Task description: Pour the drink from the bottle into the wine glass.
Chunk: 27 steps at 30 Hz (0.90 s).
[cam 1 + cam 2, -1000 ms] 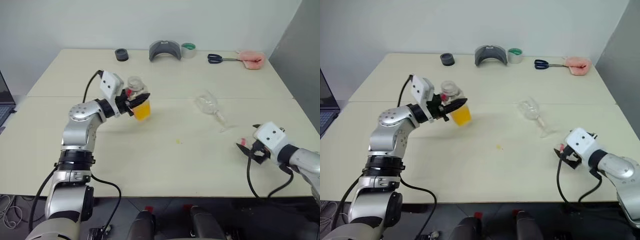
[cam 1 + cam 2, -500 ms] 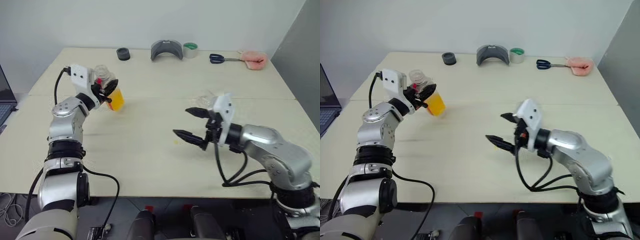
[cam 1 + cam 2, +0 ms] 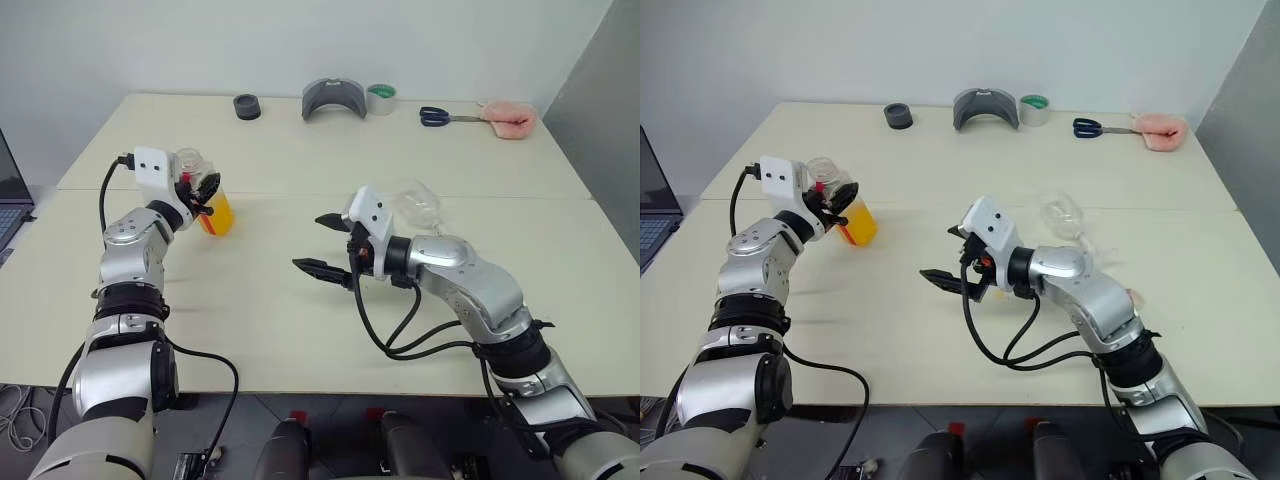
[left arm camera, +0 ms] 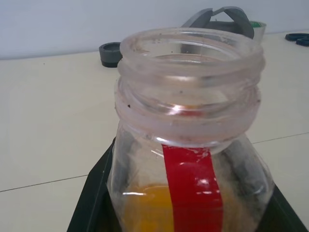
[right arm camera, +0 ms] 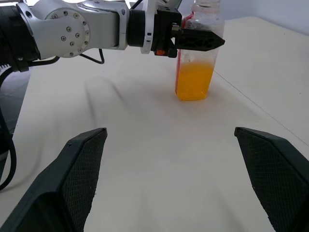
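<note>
On the table's left side our left gripper [image 3: 203, 190] is clamped on the uncapped bottle [image 3: 208, 195], drink [image 5: 194, 81] unpoured, while our right gripper [image 3: 322, 243] gapes empty beside the toppled wine glass [image 3: 418, 208].

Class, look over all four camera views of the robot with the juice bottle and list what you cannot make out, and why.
- Clear stemmed wine glass: stem and foot partly hidden behind the right arm, head views; it lies on its side.
- Clear plastic bottle with red label strip: base cut off by the edge, left wrist view.
- Left gripper: contact with the bottle's far side hidden by the bottle, right wrist view.
- Pink object at the far table edge: too small to identify.
</note>
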Tool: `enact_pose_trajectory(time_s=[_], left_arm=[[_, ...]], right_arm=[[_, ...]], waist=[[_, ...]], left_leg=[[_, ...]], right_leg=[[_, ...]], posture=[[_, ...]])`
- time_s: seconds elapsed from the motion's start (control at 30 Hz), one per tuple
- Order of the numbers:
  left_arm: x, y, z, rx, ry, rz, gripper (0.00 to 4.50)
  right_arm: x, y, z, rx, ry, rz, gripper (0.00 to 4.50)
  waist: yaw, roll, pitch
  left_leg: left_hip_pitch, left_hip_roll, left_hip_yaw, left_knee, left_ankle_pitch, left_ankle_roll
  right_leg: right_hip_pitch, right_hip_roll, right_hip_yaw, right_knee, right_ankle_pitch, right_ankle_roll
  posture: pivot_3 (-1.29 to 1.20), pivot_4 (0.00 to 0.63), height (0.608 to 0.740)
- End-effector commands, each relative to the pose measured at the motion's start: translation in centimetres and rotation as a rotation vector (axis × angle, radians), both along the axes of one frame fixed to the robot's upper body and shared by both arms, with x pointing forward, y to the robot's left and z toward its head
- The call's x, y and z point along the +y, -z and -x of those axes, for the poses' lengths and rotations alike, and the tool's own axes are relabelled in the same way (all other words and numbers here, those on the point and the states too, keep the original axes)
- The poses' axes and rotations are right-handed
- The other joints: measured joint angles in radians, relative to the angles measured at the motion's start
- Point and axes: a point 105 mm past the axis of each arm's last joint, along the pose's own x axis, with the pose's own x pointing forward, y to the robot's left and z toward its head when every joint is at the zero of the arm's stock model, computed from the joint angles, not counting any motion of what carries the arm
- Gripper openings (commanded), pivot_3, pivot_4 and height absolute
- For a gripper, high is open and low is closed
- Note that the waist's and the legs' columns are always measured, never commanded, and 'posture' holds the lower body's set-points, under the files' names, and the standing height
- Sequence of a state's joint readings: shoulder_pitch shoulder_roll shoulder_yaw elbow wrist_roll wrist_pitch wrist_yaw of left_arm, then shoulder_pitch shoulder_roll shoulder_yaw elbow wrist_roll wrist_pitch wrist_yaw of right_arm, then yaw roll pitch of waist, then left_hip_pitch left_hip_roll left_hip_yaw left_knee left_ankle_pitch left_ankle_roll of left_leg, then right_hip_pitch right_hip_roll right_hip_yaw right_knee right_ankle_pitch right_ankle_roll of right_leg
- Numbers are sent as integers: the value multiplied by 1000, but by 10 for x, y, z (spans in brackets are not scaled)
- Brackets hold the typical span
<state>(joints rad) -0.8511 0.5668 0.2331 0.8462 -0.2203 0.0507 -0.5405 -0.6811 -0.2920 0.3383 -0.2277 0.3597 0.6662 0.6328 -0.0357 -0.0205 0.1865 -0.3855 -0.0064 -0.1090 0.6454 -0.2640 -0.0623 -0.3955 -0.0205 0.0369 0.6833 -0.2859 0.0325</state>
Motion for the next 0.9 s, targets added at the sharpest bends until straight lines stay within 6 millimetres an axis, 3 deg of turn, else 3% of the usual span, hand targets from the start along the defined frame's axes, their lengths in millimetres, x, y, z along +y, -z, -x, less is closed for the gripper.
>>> enact_pose_trajectory(time_s=[0.03,0.07,0.1,0.33,0.67,0.9], left_arm=[[8,-18,1,-64,-19,-14,1713],[8,-16,1,-65,-21,-13,1713],[8,-16,1,-69,-22,-4,2424],[7,-4,4,-62,-10,6,4475],[17,11,13,-74,-51,-14,4475],[17,32,24,-85,-74,-30,4475]], right_arm=[[5,-16,3,-75,-27,-19,4500],[5,-17,3,-78,-27,-20,4500],[6,-17,2,-81,-27,-22,4500],[8,-21,3,-84,-23,-41,4500],[6,-12,9,-66,-23,-30,4500],[5,-5,11,-72,-2,-16,4500]], waist=[[0,0,0],[0,0,0],[0,0,0],[-2,0,0],[-5,0,0],[-5,0,0]], left_leg=[[0,0,0,0,0,0],[0,0,0,0,0,0],[0,0,0,0,0,0],[0,0,0,0,0,0],[0,0,0,0,0,0],[0,0,0,0,0,0]], right_leg=[[0,0,0,0,0,0],[0,0,0,0,0,0],[0,0,0,0,0,0],[0,0,0,0,0,0],[-1,0,1,1,0,0],[-1,0,1,1,0,0]], posture=[[0,150,740],[0,150,740],[0,150,740],[0,150,740],[0,150,740],[0,150,740]])
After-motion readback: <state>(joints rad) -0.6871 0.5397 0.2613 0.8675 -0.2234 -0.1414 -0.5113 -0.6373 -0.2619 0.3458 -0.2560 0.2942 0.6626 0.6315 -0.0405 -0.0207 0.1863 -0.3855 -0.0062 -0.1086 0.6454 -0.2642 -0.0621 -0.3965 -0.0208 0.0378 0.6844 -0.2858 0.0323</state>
